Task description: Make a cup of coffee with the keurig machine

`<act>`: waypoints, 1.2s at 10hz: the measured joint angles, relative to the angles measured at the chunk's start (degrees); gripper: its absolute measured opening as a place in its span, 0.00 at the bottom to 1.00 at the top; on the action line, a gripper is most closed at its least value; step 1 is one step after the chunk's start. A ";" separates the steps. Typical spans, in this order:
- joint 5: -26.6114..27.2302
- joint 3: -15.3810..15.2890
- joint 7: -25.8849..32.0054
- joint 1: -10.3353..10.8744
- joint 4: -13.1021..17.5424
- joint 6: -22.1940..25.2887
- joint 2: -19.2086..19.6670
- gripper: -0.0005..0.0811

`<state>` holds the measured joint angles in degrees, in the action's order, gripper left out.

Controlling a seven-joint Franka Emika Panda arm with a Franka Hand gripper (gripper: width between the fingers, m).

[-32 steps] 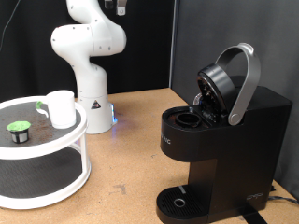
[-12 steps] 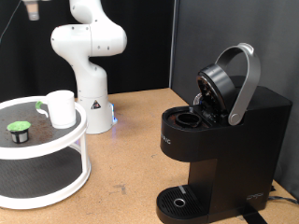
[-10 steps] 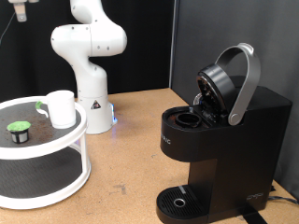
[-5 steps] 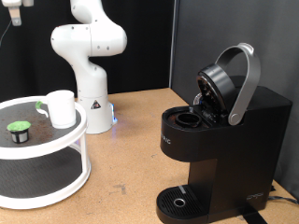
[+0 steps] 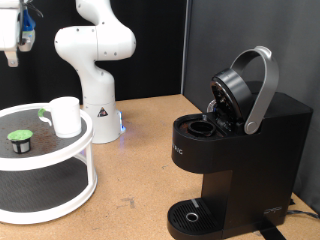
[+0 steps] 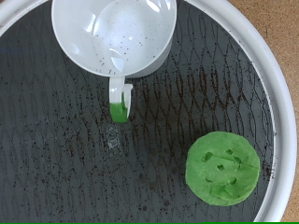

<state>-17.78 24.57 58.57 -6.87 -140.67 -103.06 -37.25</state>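
Cup point(image 5: 65, 116) below gripper point(image 5: 11, 55)

1. the exterior view stands off the arm above table point(image 5: 140, 150) height, looking down at an angle across the wooden top, with the keurig machine point(image 5: 235, 150) close on its right and the white tiered tray point(image 5: 88, 150) on its left.
2. the wrist view looks straight down, from close above, onto the tray's black mesh top point(image 6: 56, 140).
3. both views share that top tier, with the cup point(image 5: 66, 116) point(image 6: 114, 33) and the green-topped pod point(image 5: 19, 141) point(image 6: 222, 167).
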 joint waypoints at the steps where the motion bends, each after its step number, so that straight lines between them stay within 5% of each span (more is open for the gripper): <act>1: 0.34 0.16 0.84 0.10 -0.03 0.00 -0.17 0.99; 4: 2.01 3.51 6.89 0.74 -3.57 -8.97 -1.10 0.99; 7: 2.58 5.41 6.31 1.63 -7.32 -17.86 2.83 0.99; 9: 2.58 5.29 5.46 1.69 -6.94 -19.30 5.27 0.99; 12: 4.39 8.31 14.97 3.06 -7.72 -20.71 5.20 0.99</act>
<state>-13.39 32.88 73.55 -3.81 -148.39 -123.76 -32.05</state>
